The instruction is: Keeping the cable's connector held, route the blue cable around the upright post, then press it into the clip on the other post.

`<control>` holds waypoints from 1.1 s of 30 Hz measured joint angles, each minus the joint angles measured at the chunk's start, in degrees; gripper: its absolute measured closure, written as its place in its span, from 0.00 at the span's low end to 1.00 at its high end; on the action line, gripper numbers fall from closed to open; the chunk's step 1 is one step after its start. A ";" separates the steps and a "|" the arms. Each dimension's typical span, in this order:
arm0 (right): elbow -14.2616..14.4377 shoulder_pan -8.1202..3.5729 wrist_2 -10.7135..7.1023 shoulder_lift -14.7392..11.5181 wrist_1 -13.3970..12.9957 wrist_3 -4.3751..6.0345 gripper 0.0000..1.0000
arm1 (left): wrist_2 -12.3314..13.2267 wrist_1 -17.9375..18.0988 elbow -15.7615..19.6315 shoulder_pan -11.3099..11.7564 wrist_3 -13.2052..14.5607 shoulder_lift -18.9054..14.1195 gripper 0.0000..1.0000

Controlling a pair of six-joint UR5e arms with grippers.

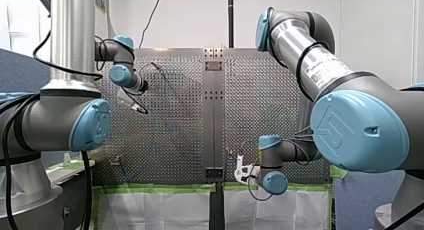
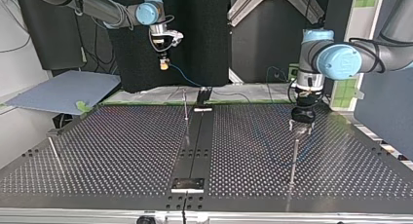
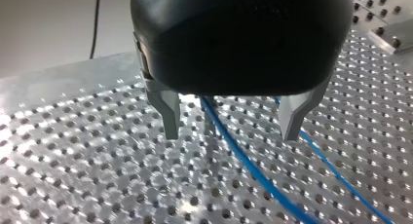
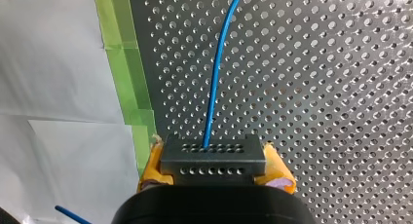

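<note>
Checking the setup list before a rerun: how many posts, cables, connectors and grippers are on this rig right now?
Upright posts: 3
Blue cable: 1
Connector: 1
Grippers: 2, my left gripper and my right gripper
Total: 7

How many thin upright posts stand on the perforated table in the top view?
3. The left post stands near the view's left edge, the middle post far back at the centre, the right post just under my left gripper. Others may be hidden.
</note>
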State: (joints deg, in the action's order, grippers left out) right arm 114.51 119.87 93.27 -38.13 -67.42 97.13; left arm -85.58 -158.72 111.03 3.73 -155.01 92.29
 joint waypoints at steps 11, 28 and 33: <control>0.00 0.00 -0.05 -0.01 -0.08 -0.04 1.00 | -1.33 -4.08 1.20 0.61 2.22 -1.86 0.00; -0.01 -0.02 -0.43 -0.01 -0.94 0.18 1.00 | 0.66 -6.82 4.69 -0.41 7.55 -8.87 0.00; -0.02 -0.18 -0.54 -0.01 -1.10 0.32 1.00 | 0.46 -9.23 4.89 -0.75 9.66 -11.31 0.00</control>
State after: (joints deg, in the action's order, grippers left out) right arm 114.49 119.69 92.73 -38.13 -68.52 97.45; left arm -85.13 -167.95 115.92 2.99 -145.35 80.98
